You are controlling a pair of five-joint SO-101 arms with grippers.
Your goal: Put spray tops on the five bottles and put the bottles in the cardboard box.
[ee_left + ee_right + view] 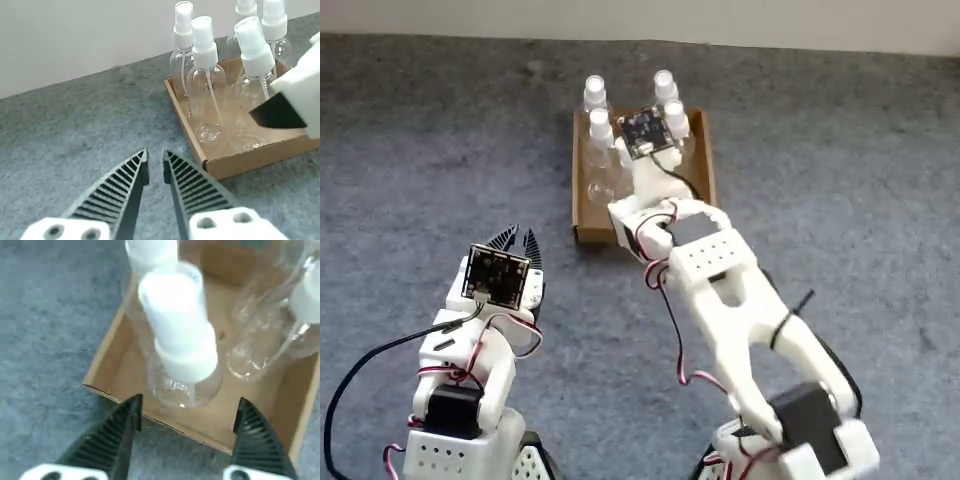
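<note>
High view: the cardboard box [706, 165] lies on the grey tabletop [850, 160], and clear bottles [601, 127] with white spray tops stand upright in it. The right arm [720, 275] stretches over the box, so its pincer is above the bottles. The left pincer [520, 243] hovers over bare tabletop, and the box is ahead of it and off to one side, well apart.

Left wrist view: the left pincer [155, 159] has its two fingers only slightly apart, with nothing between them. Ahead of it and to the side stands the cardboard box [240, 161]. I count five spray tops [204, 36] there, each on a bottle. Whether the farthest bottle is inside the wall or just behind it, I cannot tell.

Right wrist view: the right pincer [190, 401] is wide open and grips nothing. The nearest bottle [175, 320] stands in the box just ahead of the gap between the fingers. It is not touched by either of them. Other bottles stand beyond it, along the left and right sides of the box.

My judgement is that the task is at its last step, or already finished: all tops seem fitted and the bottles are packed. The next move calls for the right pincer to rise straight away from the box, with the fingers closing, because a sideways pull could knock over the tall, light bottles.
</note>
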